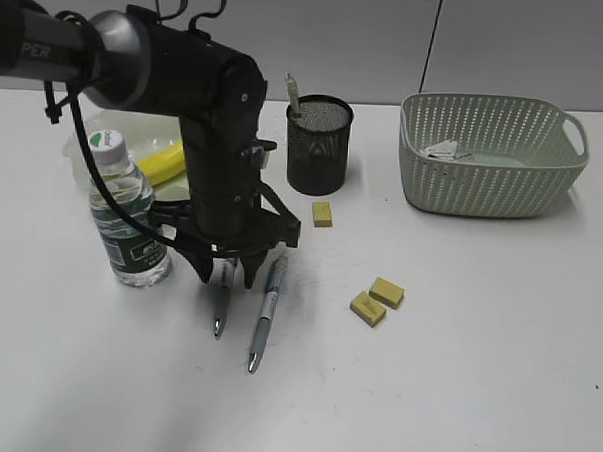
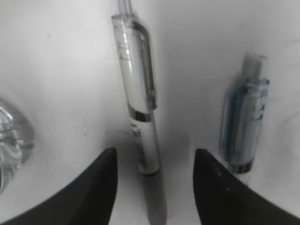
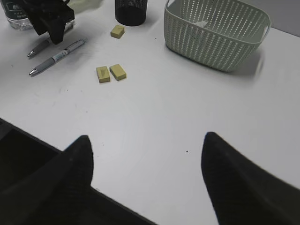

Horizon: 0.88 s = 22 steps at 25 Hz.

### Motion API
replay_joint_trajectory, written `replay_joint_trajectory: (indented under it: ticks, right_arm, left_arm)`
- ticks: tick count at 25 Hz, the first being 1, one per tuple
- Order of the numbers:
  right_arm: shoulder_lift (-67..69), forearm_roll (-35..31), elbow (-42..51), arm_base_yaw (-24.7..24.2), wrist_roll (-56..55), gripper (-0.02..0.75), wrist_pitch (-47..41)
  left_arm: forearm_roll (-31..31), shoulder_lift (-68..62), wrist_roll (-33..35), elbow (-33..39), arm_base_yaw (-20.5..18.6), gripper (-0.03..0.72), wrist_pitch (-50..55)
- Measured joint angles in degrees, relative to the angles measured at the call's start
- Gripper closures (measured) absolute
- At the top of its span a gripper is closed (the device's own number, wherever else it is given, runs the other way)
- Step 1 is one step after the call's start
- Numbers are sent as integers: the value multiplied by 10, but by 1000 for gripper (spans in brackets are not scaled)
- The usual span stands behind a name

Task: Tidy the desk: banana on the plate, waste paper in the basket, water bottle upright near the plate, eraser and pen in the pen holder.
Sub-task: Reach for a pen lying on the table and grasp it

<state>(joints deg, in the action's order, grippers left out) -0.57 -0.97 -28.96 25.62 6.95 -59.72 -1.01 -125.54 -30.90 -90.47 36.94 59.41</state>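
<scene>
A clear-barrelled pen with a silver band (image 2: 143, 117) is seen lying flat on the white counter (image 1: 455, 373) at lower centre of the left wrist view, framed between the two black fingers (image 2: 93, 187) of the left gripper (image 2: 154, 187), which are spread on either side of it without touching it. A second, blue-tinted pen (image 2: 243, 126) is shown lying just beside it, outside the spread fingers, at the right of that view. In the exterior view both pens lie side by side left of centre, beneath the black left arm (image 1: 220, 132).

A small clear plastic water bottle with a dark green label and white cap (image 1: 122, 213) is seen upright at the left, near a pale green ruffled plate (image 1: 85, 137) on which a yellow banana (image 1: 164, 163) rests. A black wire-mesh pen holder (image 1: 318, 147) stands at upper centre with a pen top showing above its rim; one small yellow eraser (image 1: 322, 214) lies near its base and two more (image 1: 377, 299) lie together at centre. A pale green perforated basket (image 1: 489, 179) at upper right holds a crumpled scrap of white paper (image 1: 443, 150).

The right gripper (image 3: 145, 173) is seen held above the counter's near part, its dark fingers (image 3: 70, 168) spread wide and empty.
</scene>
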Motion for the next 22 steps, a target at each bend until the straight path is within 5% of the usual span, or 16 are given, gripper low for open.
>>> replay_joint_trajectory:
  ticks: [3,11,22]
  right_arm:
    - [0,0,0,0,0,171,0]
    - [0,0,0,0,0,171,1]
    - [0,0,0,0,0,172,1]
  left_arm:
    - [1,-9,0,0,0,341,-4]
    - [-3,-13,0,-26,0,683,17]
    - [-31,-13,0,-106,5,682,65]
